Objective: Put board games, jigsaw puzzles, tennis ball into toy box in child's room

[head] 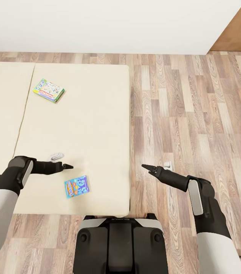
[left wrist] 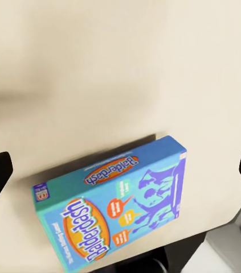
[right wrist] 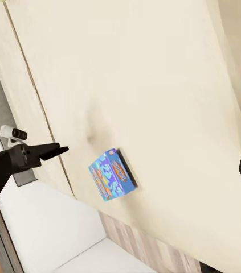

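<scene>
the head view looks steeply down from above the bed (head: 78, 125), from well back. the left wrist view sits close over the blue game box (left wrist: 111, 207), facing down. the right wrist view faces the same box (right wrist: 112, 174) from farther off; all three share it.

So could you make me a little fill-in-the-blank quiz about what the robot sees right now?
1. Both board games lie on the ____.
2. The game box nearest the left gripper is mostly ____ in colour.
3. The green-edged board game lies ____ from the robot than the Balderdash box.
4. The right gripper hangs over the wooden ____.

Missing words: bed; blue; farther; floor
</scene>
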You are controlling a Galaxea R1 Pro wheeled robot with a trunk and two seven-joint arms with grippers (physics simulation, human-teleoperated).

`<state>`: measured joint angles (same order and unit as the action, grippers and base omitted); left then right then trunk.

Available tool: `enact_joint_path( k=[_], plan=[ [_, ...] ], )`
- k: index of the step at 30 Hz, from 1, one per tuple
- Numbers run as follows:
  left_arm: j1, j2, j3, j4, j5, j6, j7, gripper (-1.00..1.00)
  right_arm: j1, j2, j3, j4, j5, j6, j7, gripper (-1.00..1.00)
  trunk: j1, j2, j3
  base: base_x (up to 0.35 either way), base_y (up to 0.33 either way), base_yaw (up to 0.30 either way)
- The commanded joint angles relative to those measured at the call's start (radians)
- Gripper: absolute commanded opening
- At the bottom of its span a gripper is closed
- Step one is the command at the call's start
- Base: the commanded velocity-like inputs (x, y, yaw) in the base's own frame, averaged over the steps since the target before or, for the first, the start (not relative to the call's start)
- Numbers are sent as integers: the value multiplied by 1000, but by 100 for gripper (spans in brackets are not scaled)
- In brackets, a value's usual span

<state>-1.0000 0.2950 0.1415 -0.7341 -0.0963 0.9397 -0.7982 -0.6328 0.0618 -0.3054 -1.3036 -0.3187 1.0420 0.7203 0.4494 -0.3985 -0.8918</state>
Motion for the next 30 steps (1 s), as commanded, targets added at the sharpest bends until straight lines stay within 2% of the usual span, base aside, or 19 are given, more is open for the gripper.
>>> enact_joint_path(
  k=[1, 17, 23, 30],
  plan=[
    [0, 0, 3, -1, -10, 5, -11, 100, -1, 1, -3, 0, 7, 4, 8, 100, 1, -2, -1, 0, 0, 0],
    [9, 0, -13, 1, -15, 16, -18, 100, -1, 2, -3, 0, 7, 4, 6, 100, 1, -2, -1, 0, 0, 0],
    [11, 1, -40, 5, -15, 22, -18, 100, -1, 2, -3, 0, 7, 4, 7, 100, 1, -2, -1, 0, 0, 0],
    [15, 1, -89, 7, -15, 37, -18, 100, -1, 2, -2, 0, 7, 3, 6, 100, 1, -2, -1, 0, 0, 0]
  ],
)
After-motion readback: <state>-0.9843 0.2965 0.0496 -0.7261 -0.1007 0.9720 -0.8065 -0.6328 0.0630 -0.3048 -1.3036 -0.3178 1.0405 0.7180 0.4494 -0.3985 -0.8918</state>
